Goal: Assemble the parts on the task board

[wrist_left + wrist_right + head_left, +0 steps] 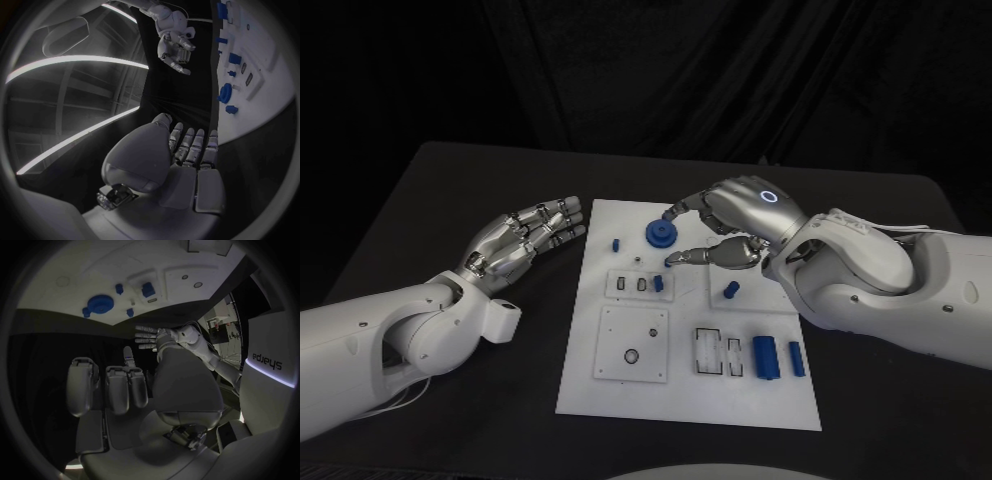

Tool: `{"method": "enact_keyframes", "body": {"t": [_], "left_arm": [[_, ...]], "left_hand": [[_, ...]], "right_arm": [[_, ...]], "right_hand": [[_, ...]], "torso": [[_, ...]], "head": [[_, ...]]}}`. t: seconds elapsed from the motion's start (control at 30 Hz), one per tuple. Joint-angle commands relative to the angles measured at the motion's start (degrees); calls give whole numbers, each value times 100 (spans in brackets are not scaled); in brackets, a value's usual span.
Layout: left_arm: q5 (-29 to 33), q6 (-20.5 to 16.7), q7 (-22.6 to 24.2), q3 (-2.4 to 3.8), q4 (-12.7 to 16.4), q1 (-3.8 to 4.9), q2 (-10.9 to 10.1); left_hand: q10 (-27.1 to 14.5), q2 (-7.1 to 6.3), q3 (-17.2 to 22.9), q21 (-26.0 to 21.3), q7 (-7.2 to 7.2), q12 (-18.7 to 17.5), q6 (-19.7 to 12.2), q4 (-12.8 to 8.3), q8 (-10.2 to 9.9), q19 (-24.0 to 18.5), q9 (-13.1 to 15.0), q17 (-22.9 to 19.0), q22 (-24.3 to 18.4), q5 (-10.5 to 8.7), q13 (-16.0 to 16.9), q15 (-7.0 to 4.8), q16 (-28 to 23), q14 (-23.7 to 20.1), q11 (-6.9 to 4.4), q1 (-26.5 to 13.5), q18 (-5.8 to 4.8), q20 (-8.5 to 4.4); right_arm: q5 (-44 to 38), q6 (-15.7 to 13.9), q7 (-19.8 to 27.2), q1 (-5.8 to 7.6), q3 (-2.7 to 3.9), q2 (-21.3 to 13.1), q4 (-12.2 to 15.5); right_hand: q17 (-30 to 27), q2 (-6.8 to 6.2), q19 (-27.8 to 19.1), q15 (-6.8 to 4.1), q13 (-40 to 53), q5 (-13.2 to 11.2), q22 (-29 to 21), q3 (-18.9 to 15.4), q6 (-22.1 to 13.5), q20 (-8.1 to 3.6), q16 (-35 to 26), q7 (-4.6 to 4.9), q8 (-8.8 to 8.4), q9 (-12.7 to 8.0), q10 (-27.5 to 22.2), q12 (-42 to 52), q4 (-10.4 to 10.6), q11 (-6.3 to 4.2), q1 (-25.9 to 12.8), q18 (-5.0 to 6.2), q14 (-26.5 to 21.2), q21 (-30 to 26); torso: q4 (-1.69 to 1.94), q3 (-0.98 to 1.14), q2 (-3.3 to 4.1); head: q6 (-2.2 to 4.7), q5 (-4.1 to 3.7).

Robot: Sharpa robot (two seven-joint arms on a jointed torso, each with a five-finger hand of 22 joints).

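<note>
The white task board (687, 405) lies in the middle of the black table. On its far end sits a blue round disc (661, 234) (225, 93) (100, 304), with a small blue peg (616, 244) beside it. A blue piece (731, 289) (148, 289) stands mid-board, and a blue cylinder (766, 357) and a thinner blue bar (796, 359) lie near the right edge. My right hand (726, 228) (125, 385) hovers over the far end, fingers curved and apart just right of the disc, holding nothing. My left hand (524, 240) (187, 150) is flat and spread, left of the board.
A white square plate (630, 343) with a hole sits on the board's near left. Slotted holders (640, 285) lie mid-board, with a small blue piece (658, 283) beside them. White pieces rest in a frame (720, 352). Black table (444, 190) surrounds the board.
</note>
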Motion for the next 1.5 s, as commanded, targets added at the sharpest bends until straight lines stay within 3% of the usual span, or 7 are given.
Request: {"method": "enact_keyframes", "body": {"t": [0.03,0.43,0.63,0.73,0.77,1.0,1.5], "left_arm": [[-572,-633,-105,6,45,70,7],[-1651,-657,-866,6,-453,405,346],[-3011,-849,-1074,6,-601,428,570],[-3744,-915,-1622,6,-549,433,673],[-4045,-884,-1945,7,-528,435,716],[-5261,-686,-3649,8,-553,460,1031],[-5789,370,-5832,8,-418,741,1688]], "left_hand": [[259,-100,92,199,28,508,71,33,9,373,6,84,68,-13,68,94,511,489,135,-21,-190,-1],[1603,330,-790,1596,345,2291,926,65,181,2449,82,714,616,-2016,855,-27,2683,1948,186,-1889,-165,-116],[2443,344,-711,2806,262,3476,1696,25,409,3608,114,1972,1266,-1182,1970,-599,4811,2833,-480,-1031,24,-431],[3594,334,-732,3650,315,4670,1992,76,462,3885,102,4260,1842,-1032,3811,-813,6437,4221,-639,-905,29,-646],[5139,292,-721,4181,306,5620,2085,60,459,4013,95,5994,2210,-1087,5716,-842,7177,5438,-668,-837,18,-730],[7557,343,-611,6738,206,6555,2460,72,385,4937,212,8583,5316,-1448,8425,-989,7673,7412,-766,-1041,-278,-823],[7793,89,-882,7887,-187,6618,2702,43,1585,6882,1895,8654,7644,-2646,8638,-1371,7674,7468,-1158,-1783,-709,-1181]], "right_arm": [[538,-670,695,60,-11,-94,-47],[1296,-618,1093,17,-22,-243,-657],[1405,-484,1077,-63,-23,-232,-814],[1426,-428,1061,-102,-23,-221,-868],[1431,-408,1054,-118,-23,-213,-892],[1445,-229,951,-211,-23,-129,-1088],[1448,-241,1081,-309,-23,-83,-1218]], "right_hand": [[1327,15,226,-28,1509,-11,1239,13,236,-33,62,-9,107,26,607,56,3,-41,-140,-67,561,104],[1334,215,233,-5,1509,-11,1248,118,571,-25,68,13,201,28,607,56,-1,-11,-112,-75,562,136],[1297,363,209,15,1509,-11,1231,178,661,-10,38,14,215,20,607,56,-13,14,-118,-63,553,84],[1290,434,206,24,1509,-6,1229,223,670,0,32,20,203,7,607,56,-23,21,-52,-62,551,79],[1290,451,205,26,1509,-5,1228,234,673,3,32,23,199,2,607,56,-25,24,-29,-61,551,76],[1282,432,203,42,1509,-10,1226,264,716,24,25,31,172,-32,607,56,-46,42,248,-59,549,72],[1270,584,256,75,1509,13,1261,307,804,51,17,42,176,-52,607,56,-33,81,356,-84,548,189]], "torso": [[14,11,-34],[-54,171,-499],[-84,278,-691],[-114,345,-779],[-121,358,-798],[-182,480,-938],[-341,687,-1068]], "head": [[41,18],[-238,262],[-400,322],[-499,372],[-523,386],[-652,531],[-664,579]]}}
